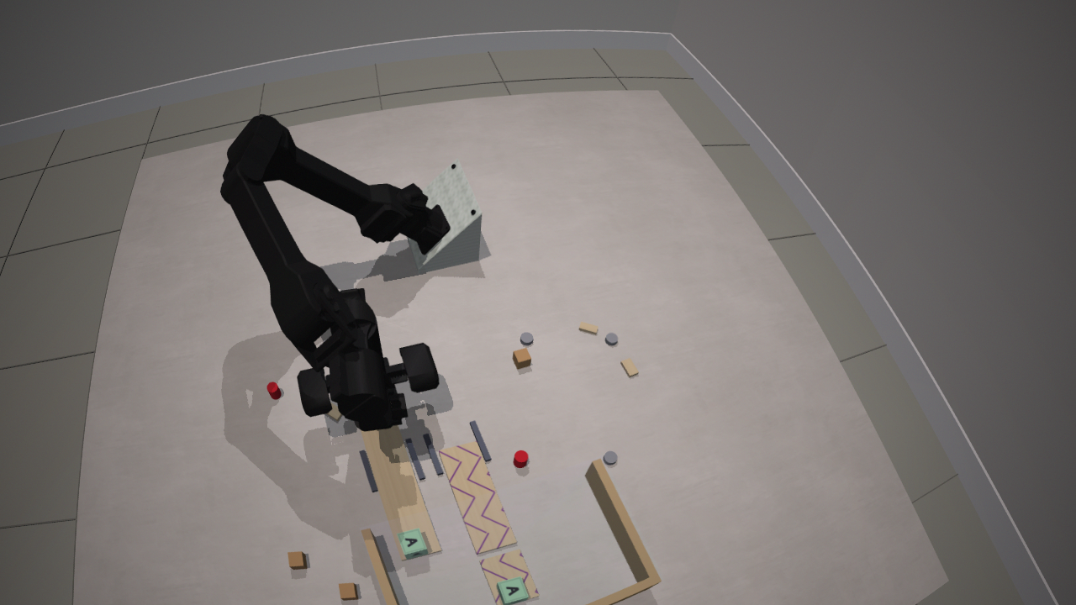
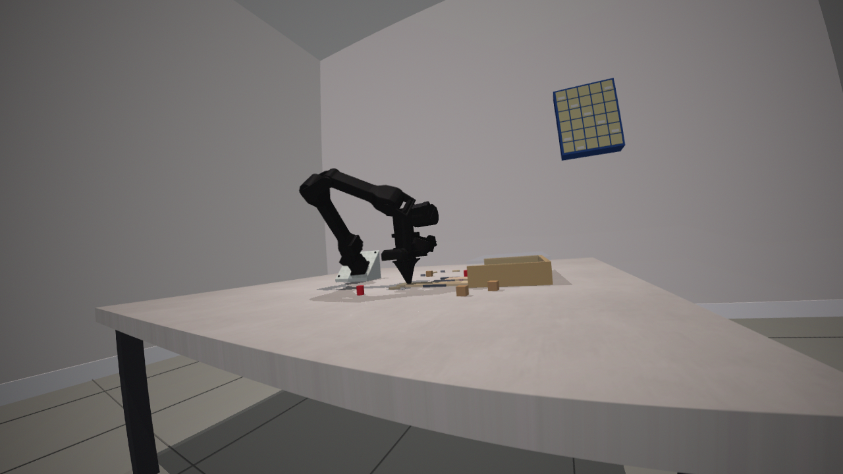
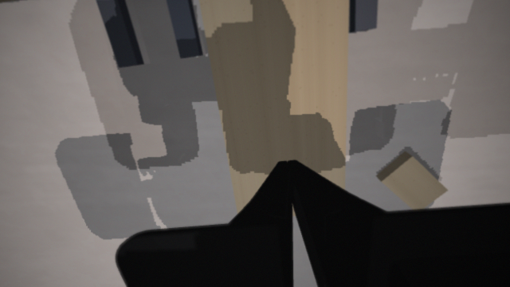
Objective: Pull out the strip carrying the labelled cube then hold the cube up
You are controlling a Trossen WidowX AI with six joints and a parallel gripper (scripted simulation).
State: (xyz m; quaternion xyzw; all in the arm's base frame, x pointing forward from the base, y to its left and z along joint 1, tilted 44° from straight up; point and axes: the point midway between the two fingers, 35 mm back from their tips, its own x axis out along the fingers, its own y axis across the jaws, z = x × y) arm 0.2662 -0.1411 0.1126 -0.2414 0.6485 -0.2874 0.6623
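The plain wooden strip (image 1: 388, 492) (image 3: 319, 60) shows no break in its visible length. A green cube labelled A (image 1: 411, 542) sits near its far end. The zigzag strip's near piece (image 1: 467, 481) is separated by a gap from its far piece (image 1: 488, 573), which carries another green A cube (image 1: 513, 590). My gripper (image 2: 408, 282) (image 3: 287, 169) is shut with nothing between the fingers. Its tips point down at the plain strip near the arm-side end and look at or very near its surface; exact contact cannot be told. The arm hides the tips in the top view.
Dark rails (image 1: 367, 471) (image 1: 480, 440) flank the strips. Light wooden walls (image 1: 624, 518) (image 2: 510, 275) stand around their far ends. A small tan block (image 3: 414, 183) lies right of the fingers in the wrist view. Red cylinders (image 1: 273, 390) (image 1: 520, 458) and brown cubes (image 1: 297, 560) (image 1: 522, 358) lie around.
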